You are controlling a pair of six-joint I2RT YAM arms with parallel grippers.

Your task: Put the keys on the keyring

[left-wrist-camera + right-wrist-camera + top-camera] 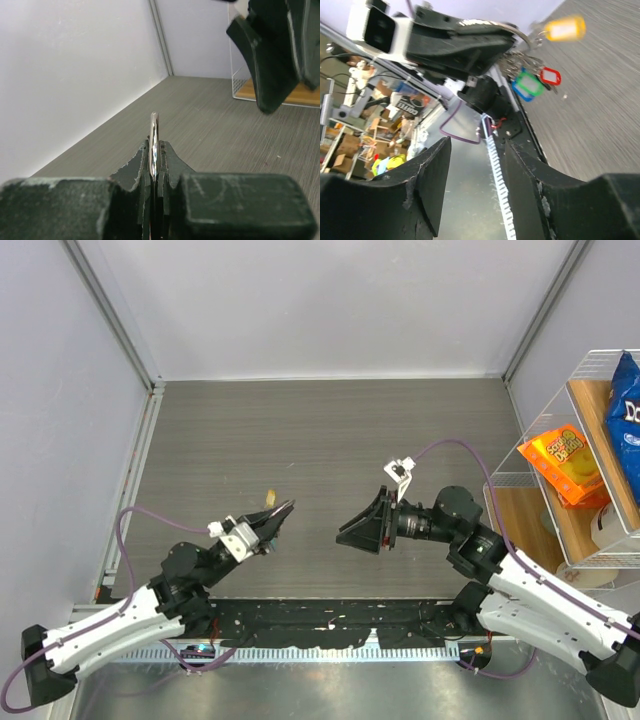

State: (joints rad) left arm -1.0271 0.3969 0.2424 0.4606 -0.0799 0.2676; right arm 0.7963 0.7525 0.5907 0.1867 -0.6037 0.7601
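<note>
Above the near middle of the table (pixel 330 430), the left gripper (pixel 278 516) is pinching the keyring (pixel 155 137) tightly, edge-on between its fingers, so that the upper arc is standing out past the tips. In the right wrist view, the keys (pixel 532 82) with green, blue and red heads are hanging in a bunch under that ring. The yellow key (pixel 564 28) is showing blurred at its far side, and whether it is fully threaded on cannot be told. The right gripper (pixel 362 526) is facing the ring from a little apart, with its jaws standing apart and nothing between them.

The risk seems to be that a key sitting only half on is sliding off if the ring is tilting or shaking. The right fingers may also be knocking the bunch when coming closer. Room for moving is generous: nothing is lying on the table around both grippers, and the walls are well apart. Only the wire rack (pixel 600 353) at the right edge is limiting a wide swing.
</note>
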